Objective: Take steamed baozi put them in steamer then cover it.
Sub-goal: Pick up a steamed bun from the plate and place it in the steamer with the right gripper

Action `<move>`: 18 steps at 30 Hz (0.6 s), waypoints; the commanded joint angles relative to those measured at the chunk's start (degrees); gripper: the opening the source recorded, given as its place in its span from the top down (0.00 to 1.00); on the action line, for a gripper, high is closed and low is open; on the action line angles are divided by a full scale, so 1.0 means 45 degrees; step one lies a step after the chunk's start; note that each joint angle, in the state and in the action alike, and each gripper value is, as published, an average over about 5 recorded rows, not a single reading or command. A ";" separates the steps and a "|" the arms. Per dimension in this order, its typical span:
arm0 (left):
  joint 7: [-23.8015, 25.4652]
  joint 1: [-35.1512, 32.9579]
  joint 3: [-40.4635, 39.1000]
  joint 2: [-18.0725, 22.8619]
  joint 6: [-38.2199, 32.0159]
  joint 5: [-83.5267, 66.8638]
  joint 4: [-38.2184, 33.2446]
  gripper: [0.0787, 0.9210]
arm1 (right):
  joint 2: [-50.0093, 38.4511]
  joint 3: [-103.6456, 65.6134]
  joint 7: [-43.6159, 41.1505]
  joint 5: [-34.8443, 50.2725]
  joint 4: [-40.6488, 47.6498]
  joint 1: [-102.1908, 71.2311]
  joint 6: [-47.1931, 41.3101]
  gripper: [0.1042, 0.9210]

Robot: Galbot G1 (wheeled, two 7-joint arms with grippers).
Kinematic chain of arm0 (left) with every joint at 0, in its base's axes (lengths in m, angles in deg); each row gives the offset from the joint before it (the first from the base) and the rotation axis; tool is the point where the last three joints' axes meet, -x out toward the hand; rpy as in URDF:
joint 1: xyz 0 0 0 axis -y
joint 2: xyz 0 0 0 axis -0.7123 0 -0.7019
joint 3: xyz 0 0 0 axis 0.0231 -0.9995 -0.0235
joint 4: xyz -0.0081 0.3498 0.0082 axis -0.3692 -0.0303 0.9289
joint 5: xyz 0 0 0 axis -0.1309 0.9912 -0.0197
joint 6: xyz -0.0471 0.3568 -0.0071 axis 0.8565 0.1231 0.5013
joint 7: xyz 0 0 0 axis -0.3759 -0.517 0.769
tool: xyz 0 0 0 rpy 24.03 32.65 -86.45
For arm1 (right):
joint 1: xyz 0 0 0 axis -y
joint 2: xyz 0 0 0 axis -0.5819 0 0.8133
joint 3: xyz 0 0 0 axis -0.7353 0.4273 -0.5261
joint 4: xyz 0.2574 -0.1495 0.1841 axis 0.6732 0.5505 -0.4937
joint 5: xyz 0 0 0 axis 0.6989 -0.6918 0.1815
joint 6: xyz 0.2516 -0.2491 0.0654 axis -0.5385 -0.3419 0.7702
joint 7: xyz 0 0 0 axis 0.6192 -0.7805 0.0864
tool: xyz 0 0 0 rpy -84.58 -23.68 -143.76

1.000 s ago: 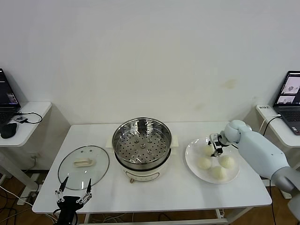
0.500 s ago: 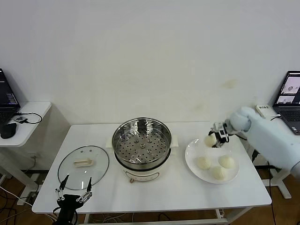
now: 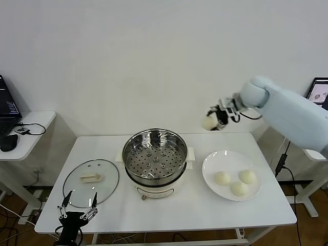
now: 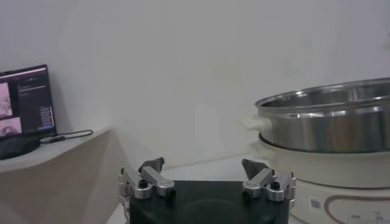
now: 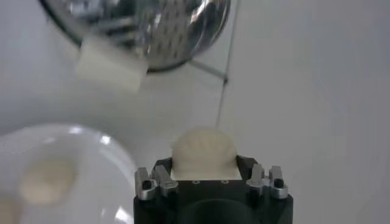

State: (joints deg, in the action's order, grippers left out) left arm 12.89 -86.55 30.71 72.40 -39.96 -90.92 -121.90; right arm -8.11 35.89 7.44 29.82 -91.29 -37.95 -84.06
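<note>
Since prev. frames the right gripper (image 3: 219, 116) has lifted one baozi (image 3: 208, 123) off the plate (image 3: 211, 163), now high beside the steamer (image 3: 155, 154), prob. to clear its rim. Jaws partly closed on bun. Left gripper (image 3: 77, 214) parked, fully spread, near cover (image 3: 91, 181).

Steamer (image 3: 155, 156) polished steel, perforated tray; cover (image 3: 91, 182) clear glass; baozi (image 3: 208, 123) matt, smooth dough.

off-white baozi (image 3: 208, 123) – shiny steel steamer (image 3: 155, 154), perforated tray, cream base – white plate (image 3: 212, 174).
</note>
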 commanded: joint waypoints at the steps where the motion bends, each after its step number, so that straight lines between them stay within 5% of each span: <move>1: -0.0018 0.0017 0.0003 -0.0019 0.0023 -0.0262 0.0164 0.12 | 0.3062 0.1777 0.0588 0.1043 0.0076 0.1153 0.0989 0.32; 18: -0.0015 0.0393 0.0000 0.0280 0.0148 -0.0304 0.0211 0.12 | 0.4739 0.3500 0.1411 -0.3653 0.1131 0.0126 0.4817 0.32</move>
State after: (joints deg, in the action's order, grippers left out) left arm 12.77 -85.13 30.70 73.45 -39.44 -91.99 -121.12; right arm 8.90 47.79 12.46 21.93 -87.73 -36.60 -71.02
